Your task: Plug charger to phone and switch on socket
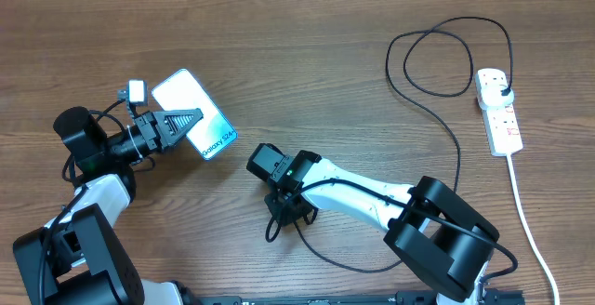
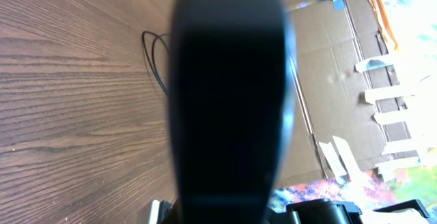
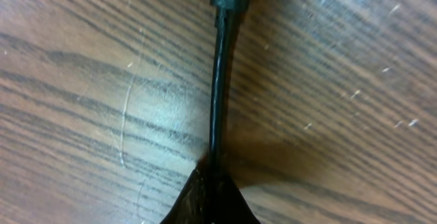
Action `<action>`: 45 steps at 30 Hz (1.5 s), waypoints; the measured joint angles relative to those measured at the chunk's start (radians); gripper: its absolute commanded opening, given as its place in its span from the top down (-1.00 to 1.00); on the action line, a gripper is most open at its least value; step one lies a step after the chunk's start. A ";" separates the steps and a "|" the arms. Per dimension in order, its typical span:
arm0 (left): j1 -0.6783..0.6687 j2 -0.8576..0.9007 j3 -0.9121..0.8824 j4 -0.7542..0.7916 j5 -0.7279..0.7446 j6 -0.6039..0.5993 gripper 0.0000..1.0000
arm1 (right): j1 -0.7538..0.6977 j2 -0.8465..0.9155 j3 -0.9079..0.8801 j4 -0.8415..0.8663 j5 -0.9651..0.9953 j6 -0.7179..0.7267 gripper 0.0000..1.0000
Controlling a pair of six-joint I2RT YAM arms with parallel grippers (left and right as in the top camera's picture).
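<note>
Fingers [image 3: 208, 207] of my right gripper [image 1: 282, 214] pinch the limp, light-looking charger [image 3: 220, 80] near its stiff tip on the table [image 1: 307, 63], a sound hold I reckon, while my left gripper [image 1: 193, 119] seems clamped on the slick, fragile phone [image 1: 191, 91].

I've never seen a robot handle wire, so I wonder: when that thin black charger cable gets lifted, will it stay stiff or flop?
Probably floppy: the charger cable lies in loose loops across the table. Likely light, being so thin. Its far end sits plugged into the white power strip, so a long pull may tug that.
</note>
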 measured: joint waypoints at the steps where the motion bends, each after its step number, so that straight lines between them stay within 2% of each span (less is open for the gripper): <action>1: 0.000 0.000 0.000 0.000 0.004 0.000 0.92 | -0.002 0.002 0.004 -0.006 -0.008 0.000 0.92; 8: 0.000 0.000 0.000 -0.024 0.029 0.000 0.92 | -0.008 -0.051 0.011 -0.105 -0.028 0.000 0.92; 13: -0.021 0.000 0.000 -0.066 0.032 0.000 0.91 | -0.008 -0.310 0.016 -0.117 -0.060 0.001 0.92; 16: -0.078 0.000 0.000 -0.068 0.032 0.000 0.91 | -0.008 -0.467 0.032 -0.129 -0.094 0.001 0.92; 19: -0.155 0.000 0.000 -0.068 0.031 0.001 0.92 | -0.008 -0.550 0.035 -0.161 -0.117 0.001 0.92; 24: -0.246 0.000 0.000 -0.068 0.014 0.000 0.91 | -0.005 -0.536 0.028 -0.224 -0.130 0.002 0.92; 31: -0.257 0.000 0.000 -0.048 -0.006 -0.015 0.91 | 0.029 -0.529 0.019 -0.193 -0.137 0.004 0.92; 38: -0.257 0.000 0.000 0.053 -0.001 -0.118 0.92 | 0.051 -0.529 -0.012 -0.155 -0.138 0.005 0.92; 45: -0.256 0.000 0.000 0.061 0.026 -0.188 0.92 | 0.052 -0.529 -0.012 -0.154 -0.137 0.005 0.92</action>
